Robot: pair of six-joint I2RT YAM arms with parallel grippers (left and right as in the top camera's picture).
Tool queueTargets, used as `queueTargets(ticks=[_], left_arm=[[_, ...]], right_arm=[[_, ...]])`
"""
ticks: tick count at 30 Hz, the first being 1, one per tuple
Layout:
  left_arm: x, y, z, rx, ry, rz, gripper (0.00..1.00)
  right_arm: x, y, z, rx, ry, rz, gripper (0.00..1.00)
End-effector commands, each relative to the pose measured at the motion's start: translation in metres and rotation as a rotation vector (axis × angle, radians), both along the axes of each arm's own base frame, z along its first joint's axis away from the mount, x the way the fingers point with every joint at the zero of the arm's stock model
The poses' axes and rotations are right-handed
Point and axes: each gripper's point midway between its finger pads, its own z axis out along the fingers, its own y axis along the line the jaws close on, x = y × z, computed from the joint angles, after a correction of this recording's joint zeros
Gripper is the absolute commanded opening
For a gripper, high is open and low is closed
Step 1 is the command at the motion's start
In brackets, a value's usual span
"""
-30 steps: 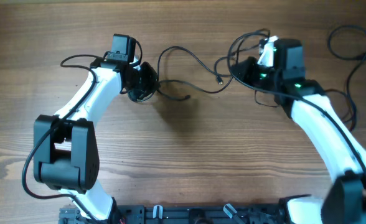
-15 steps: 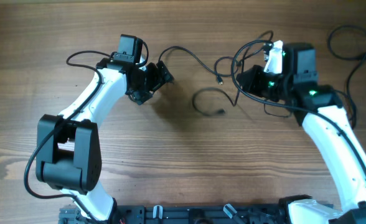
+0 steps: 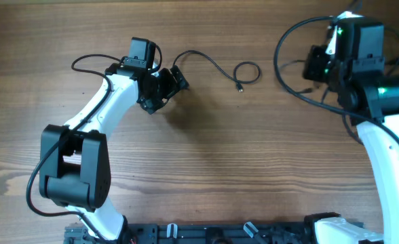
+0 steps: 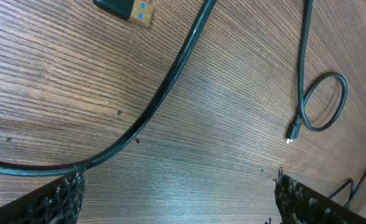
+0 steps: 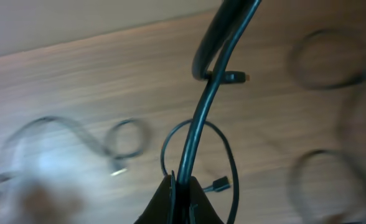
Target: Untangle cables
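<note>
The left gripper (image 3: 164, 88) is fully open, with its 2 fingers (image 4: 55, 200) spread wide, and nothing is held in it. In the left wrist view, 1 loose cable (image 4: 170, 81) is seen lying on the table (image 3: 199, 169) across the gap between the fingers. It passes close to 1 finger, and contact cannot be determined. A USB plug (image 4: 124, 7) with a blue insert lies just beside this cable at the top edge of that view. In the overhead view, the loose cable is routed from the left gripper toward the middle of the table, where 1 small loop (image 3: 247, 71) is formed and a small plug (image 3: 239, 88) lies just beside the loop. The right gripper (image 3: 316, 66) is positioned above the far right part of the table and is fully closed on 1 held cable (image 5: 201, 106). This cable is pinched between the fingertips and runs upward from them in the right wrist view. Other cables (image 3: 279, 54) are draped in large arcs around the right gripper. The right wrist view is blurred; several cable loops and 2 small plug ends are seen on the table below the held cable.
</note>
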Motion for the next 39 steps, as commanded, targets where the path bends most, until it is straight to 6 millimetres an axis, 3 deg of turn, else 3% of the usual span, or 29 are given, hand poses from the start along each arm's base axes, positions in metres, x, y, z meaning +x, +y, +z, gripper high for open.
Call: queueTargets(ticks=[1,4,9,14,15,16,21,22,24,25,27,30,32,34,37,39], left_arm=[[0.004,0.001,0.01,0.013,-0.041,-0.01,1.0],[0.004,0.001,0.01,0.013,-0.041,-0.01,1.0],[0.002,0.001,0.009,0.015,-0.032,-0.01,1.0],[0.002,0.002,0.009,0.015,-0.031,-0.01,1.0],[0.002,0.002,0.009,0.015,-0.031,-0.01,1.0],[0.002,0.002,0.009,0.015,-0.031,-0.01,1.0],[0.002,0.002,0.009,0.015,-0.031,-0.01,1.0],[0.002,0.002,0.009,0.015,-0.031,-0.01,1.0],[0.002,0.002,0.009,0.015,-0.031,-0.01,1.0],[0.002,0.002,0.009,0.015,-0.031,-0.01,1.0],[0.002,0.002,0.009,0.015,-0.031,-0.01,1.0],[0.002,0.002,0.009,0.015,-0.031,-0.01,1.0],[0.002,0.002,0.009,0.015,-0.031,-0.01,1.0],[0.002,0.002,0.009,0.015,-0.031,-0.01,1.0],[0.002,0.002,0.009,0.015,-0.03,-0.01,0.99],[0.002,0.002,0.009,0.015,-0.03,-0.01,1.0]], right_arm=[[0.008,-0.038,-0.01,-0.248,0.07,-0.009,0.04],[0.015,-0.055,-0.031,-0.277,0.143,-0.041,0.04],[0.023,-0.112,-0.075,-0.333,0.28,-0.167,0.04],[0.018,-0.15,-0.122,-0.321,0.421,-0.233,0.05],[0.017,-0.157,-0.131,-0.316,0.449,-0.245,0.07],[0.015,-0.163,-0.14,-0.311,0.474,-0.256,0.18],[0.008,-0.186,-0.169,-0.285,0.549,-0.303,0.21],[0.007,-0.188,-0.172,-0.282,0.554,-0.311,0.27],[0.008,-0.189,-0.175,-0.266,0.553,-0.308,0.7],[0.009,-0.187,-0.176,-0.247,0.547,-0.299,0.82],[0.017,-0.171,-0.182,-0.159,0.525,-0.244,0.85],[0.025,-0.137,-0.19,0.018,0.503,-0.129,0.83],[0.029,-0.113,-0.191,0.14,0.485,-0.056,0.67],[0.031,-0.093,-0.191,0.248,0.471,-0.018,0.34],[0.03,-0.081,-0.194,0.341,0.467,-0.04,0.05],[0.03,-0.081,-0.2,0.356,0.466,-0.068,0.05]])
